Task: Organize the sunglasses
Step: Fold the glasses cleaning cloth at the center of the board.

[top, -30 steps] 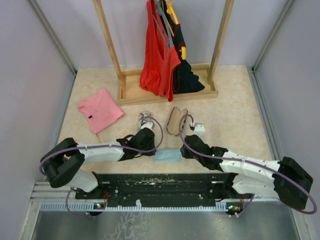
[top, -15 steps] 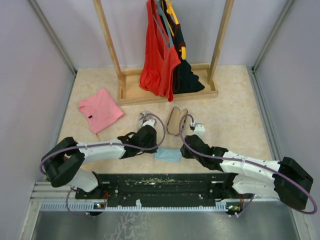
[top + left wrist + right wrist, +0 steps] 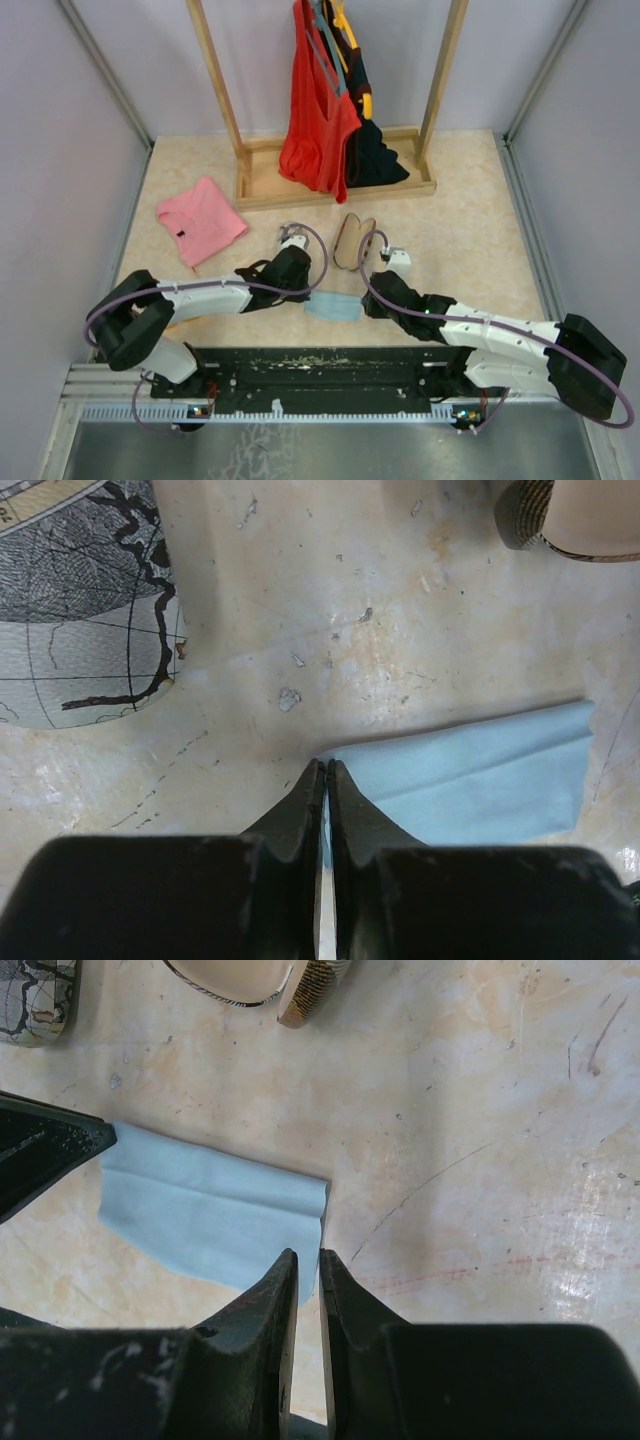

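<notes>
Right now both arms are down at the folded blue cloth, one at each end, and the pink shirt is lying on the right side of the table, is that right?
Not quite. The pink shirt lies on the left side of the table, as the top external view shows. The rest holds: the left gripper and right gripper are at opposite ends of the folded blue cloth.

Beige marbled tabletop [image 3: 470,215], lilac walls [image 3: 60,170]

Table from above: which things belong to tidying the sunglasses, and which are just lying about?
Belonging, probably: light blue cloth, open brown case, map-printed object. The sunglasses themselves I cannot make out.
Lying about: pink garment, wooden rack, red top, dark garment.
</notes>
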Action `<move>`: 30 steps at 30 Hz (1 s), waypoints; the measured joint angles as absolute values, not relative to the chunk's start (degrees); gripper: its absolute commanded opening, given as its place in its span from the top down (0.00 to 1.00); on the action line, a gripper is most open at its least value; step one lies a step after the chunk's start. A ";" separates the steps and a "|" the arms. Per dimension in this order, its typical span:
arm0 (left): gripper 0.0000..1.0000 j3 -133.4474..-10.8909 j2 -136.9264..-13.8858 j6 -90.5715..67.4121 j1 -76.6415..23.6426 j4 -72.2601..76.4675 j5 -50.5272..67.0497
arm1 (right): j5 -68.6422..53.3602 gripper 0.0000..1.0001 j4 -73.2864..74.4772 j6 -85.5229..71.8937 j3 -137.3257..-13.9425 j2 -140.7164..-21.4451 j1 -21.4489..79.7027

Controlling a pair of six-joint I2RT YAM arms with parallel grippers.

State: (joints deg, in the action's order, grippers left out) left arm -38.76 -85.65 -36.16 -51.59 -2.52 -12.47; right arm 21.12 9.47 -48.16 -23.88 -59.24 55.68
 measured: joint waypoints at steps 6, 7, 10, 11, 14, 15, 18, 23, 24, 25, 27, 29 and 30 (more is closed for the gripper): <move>0.64 -38.76 -85.71 -36.14 -51.18 -3.07 -13.30 | 21.12 0.85 9.50 -48.03 -23.88 -59.24 55.68; 0.61 -38.76 -85.65 -36.14 -51.16 -3.25 -13.56 | 21.12 0.85 9.52 -48.01 -23.88 -59.20 55.68; 0.57 -38.76 -84.38 -36.16 -50.98 -4.69 -14.72 | 21.12 0.84 9.89 -47.94 -23.88 -58.48 55.68; 0.56 -38.76 -83.20 -36.16 -50.96 -5.50 -15.31 | 21.19 0.83 10.11 -47.88 -23.88 -58.08 55.68; 0.51 -38.68 -79.11 -36.12 -50.83 -6.52 -16.60 | 21.50 0.76 11.16 -47.55 -23.99 -56.97 55.68; 0.49 -38.65 -77.65 -36.01 -50.72 -6.46 -16.82 | 21.56 0.73 11.44 -47.51 -24.10 -56.80 55.57; 0.48 -38.46 -74.96 -35.46 -50.35 -5.45 -16.78 | 21.10 0.70 12.62 -46.87 -24.69 -56.90 54.22; 0.52 -37.82 -75.77 -35.09 -50.13 -4.64 -15.16 | 20.95 0.69 15.94 -44.64 -28.49 -59.57 51.37; 0.52 -37.67 -76.05 -35.09 -50.11 -4.62 -14.83 | 20.86 0.69 16.40 -43.88 -29.61 -60.03 50.65; 0.51 -37.54 -76.25 -35.11 -50.11 -4.62 -14.55 | 20.73 0.69 16.80 -43.07 -30.92 -60.42 49.65; 0.51 -37.39 -76.38 -35.09 -50.11 -4.64 -14.22 | 19.68 0.68 17.19 -41.43 -33.23 -60.99 46.98; 0.52 -37.47 -76.42 -34.87 -50.09 -4.27 -14.06 | 18.74 0.65 17.15 -40.18 -35.09 -61.43 44.49; 0.52 -37.69 -76.55 -34.76 -50.09 -4.23 -14.04 | 18.26 0.61 16.97 -39.83 -35.81 -61.65 43.66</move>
State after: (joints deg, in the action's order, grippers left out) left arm -37.69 -76.55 -34.76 -50.09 -4.23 -14.04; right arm 18.26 16.97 -39.83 -35.81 -61.65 43.66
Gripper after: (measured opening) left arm 0.485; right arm 0.323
